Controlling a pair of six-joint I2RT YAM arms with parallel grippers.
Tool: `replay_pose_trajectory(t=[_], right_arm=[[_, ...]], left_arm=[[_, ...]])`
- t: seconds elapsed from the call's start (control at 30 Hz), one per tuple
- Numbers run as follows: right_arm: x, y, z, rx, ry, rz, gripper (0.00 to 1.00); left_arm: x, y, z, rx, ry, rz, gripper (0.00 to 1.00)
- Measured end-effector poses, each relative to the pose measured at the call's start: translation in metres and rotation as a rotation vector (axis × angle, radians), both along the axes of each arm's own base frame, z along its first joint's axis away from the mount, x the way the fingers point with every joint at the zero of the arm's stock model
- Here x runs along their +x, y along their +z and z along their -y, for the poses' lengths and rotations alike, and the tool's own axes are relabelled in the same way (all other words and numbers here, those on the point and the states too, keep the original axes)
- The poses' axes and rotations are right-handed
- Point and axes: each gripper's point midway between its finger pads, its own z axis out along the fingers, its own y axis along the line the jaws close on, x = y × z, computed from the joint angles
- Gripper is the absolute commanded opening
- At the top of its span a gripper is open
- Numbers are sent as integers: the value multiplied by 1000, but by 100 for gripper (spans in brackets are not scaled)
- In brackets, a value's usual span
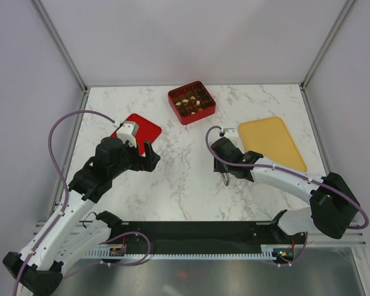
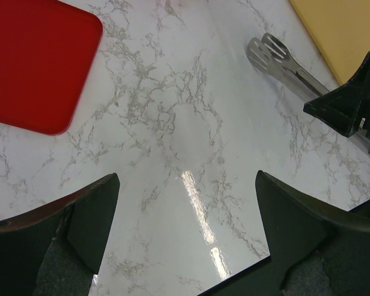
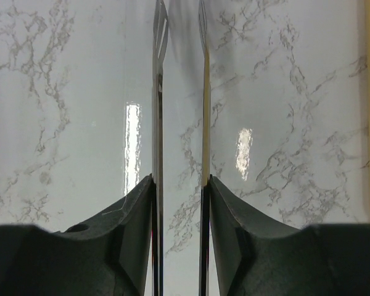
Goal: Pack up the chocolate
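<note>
1. Chocolate point(image 1: 192, 103) pieces, dark with a few pale, lie inside the red box point(image 1: 172, 97) on the worktop point(image 1: 172, 191). They are tiny squares with no long axis to tell.
2. Right fingers point(image 3: 135, 216), nearer than the box, clamp metal tongs point(image 3: 158, 92), probably because the pieces are too small to pinch directly. The blades run straight ahead, slightly parted.
3. Left fingers point(image 2: 92, 209) gape empty, left of the box.

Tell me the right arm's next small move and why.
Probably lay the tongs down: the right gripper holds them with nothing between the tips, the chocolate already sits in the red box, and the yellow tray looks bare.
</note>
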Motion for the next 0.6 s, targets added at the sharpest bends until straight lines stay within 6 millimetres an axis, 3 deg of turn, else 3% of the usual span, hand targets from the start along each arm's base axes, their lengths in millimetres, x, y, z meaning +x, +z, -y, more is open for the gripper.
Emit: replay_pose_trajectory(t=[0.33, 0.6], right_arm=[[-19, -38, -13, 15, -26, -10, 59], [-20, -58, -13, 6, -44, -21, 68]], left_arm=[[1, -10, 4, -15, 15, -61, 100], [16, -18, 19, -34, 32, -160, 100]])
